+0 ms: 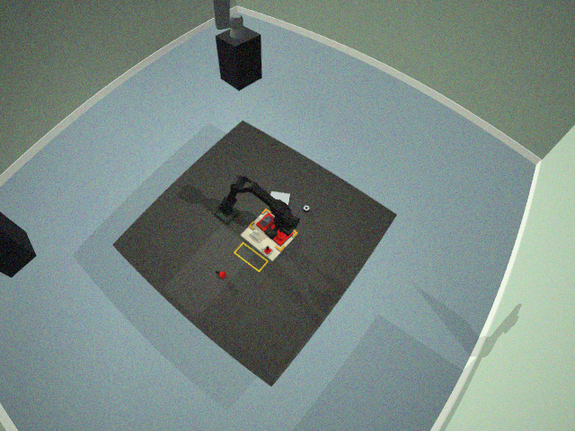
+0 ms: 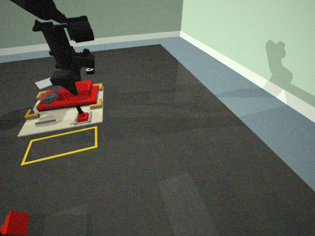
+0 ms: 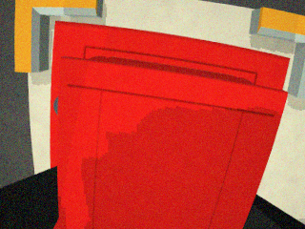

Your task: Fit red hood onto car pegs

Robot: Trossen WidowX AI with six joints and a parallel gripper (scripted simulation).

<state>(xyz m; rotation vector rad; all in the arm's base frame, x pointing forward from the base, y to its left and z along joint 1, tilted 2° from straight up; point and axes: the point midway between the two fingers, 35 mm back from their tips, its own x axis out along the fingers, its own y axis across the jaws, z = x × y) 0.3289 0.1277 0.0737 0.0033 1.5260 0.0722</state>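
Red flat-roofed hood [image 3: 172, 172], pinched between gripper [image 2: 72, 87] fingers, above chassis [image 2: 54, 100]

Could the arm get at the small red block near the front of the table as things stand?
Probably not right now: the gripper is shut on the red hood over the car chassis, so it has no free jaws for the red block.

A: Pegs, corner holes visible?
B: No. Hood [image 3: 166, 153] fills the wrist view, bottom edge cuts it off; deck underneath hidden.
A: Fingertips?
B: Gripper [image 2: 72, 88] tips lost against the hood in exterior view. Top view too small to tell.
A: Red block [image 2: 15, 222]?
B: Cropped at left edge.
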